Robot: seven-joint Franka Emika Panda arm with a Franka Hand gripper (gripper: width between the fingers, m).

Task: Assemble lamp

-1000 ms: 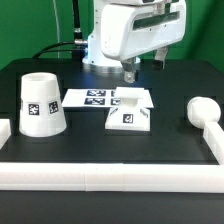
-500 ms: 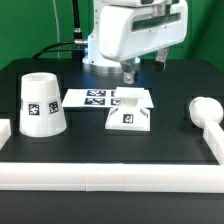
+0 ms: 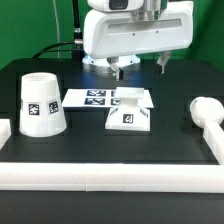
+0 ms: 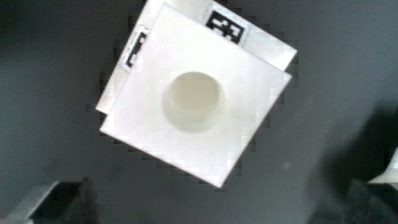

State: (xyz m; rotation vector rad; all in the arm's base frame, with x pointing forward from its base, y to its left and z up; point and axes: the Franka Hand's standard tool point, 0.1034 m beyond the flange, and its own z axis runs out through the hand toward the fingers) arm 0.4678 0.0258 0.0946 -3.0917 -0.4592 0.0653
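Observation:
The lamp's square white base (image 3: 130,112) lies flat on the black table with a tag on its front edge. In the wrist view the base (image 4: 196,100) shows its round socket in the middle. My gripper (image 3: 140,68) hangs open and empty above the base, not touching it. Its fingers (image 4: 54,200) show dark at the edges of the wrist view. The tapered shade (image 3: 42,103) stands mouth down at the exterior view's left. The round-headed bulb (image 3: 203,110) lies at the exterior view's right, against the rail.
The marker board (image 3: 95,97) lies flat just behind and left of the base, and its edge shows in the wrist view (image 4: 240,30). Long white border rails run along the front (image 3: 110,175) and the right side (image 3: 214,140) of the table.
The hand has turned above the base, so both fingers now show spread farther apart than before. The base and shade have not moved; the bulb has rolled slightly right.

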